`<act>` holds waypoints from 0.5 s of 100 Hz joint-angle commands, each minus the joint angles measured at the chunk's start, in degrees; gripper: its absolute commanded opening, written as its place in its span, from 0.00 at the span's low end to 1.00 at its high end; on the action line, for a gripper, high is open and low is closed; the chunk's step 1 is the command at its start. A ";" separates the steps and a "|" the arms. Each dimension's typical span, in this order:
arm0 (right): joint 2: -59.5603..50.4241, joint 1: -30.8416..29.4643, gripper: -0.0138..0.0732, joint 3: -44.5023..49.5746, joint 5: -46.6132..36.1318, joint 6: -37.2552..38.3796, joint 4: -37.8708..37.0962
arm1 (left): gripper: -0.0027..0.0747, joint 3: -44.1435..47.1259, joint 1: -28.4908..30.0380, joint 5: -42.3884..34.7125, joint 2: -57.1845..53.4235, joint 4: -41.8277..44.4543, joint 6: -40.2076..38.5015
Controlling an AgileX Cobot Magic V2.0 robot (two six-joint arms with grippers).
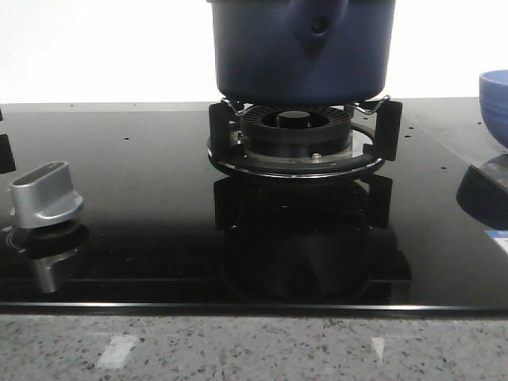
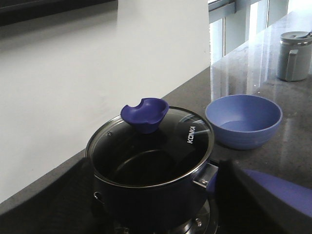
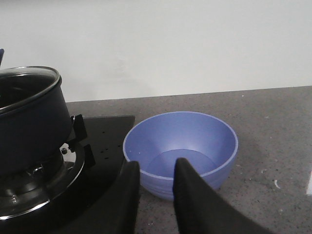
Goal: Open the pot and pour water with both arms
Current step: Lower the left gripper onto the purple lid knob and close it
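One pot (image 2: 146,190), glass lid (image 2: 156,144) marked "KONKA" in place, sat on the burner (image 1: 295,139) at the hob's (image 1: 143,230) far edge. One empty blue bowl (image 3: 180,148) stood just beside the hob. Right gripper (image 3: 157,195) fingers were slightly spread, holding nothing. Left gripper state: cannot be told. A grey jug (image 2: 294,54) stood farther off.

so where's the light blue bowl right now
The light blue round bowl sits empty on the grey counter, right of the lidded dark blue pot on its burner.

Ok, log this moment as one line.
pot: on burner | lid: on | bowl: right of stove | right gripper: slightly open, empty, near bowl | left gripper: unclear | pour: not started
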 commanded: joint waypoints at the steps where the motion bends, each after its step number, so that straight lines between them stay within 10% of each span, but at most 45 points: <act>1: 1.14 0.05 0.34 -2.18 -4.30 -0.38 0.28 | 0.63 -2.21 -0.44 1.70 -0.57 -4.68 0.00; 50: 1.14 0.05 0.34 -2.18 -4.30 -0.38 0.72 | 0.63 -2.21 -0.44 10.49 -0.57 -8.67 0.00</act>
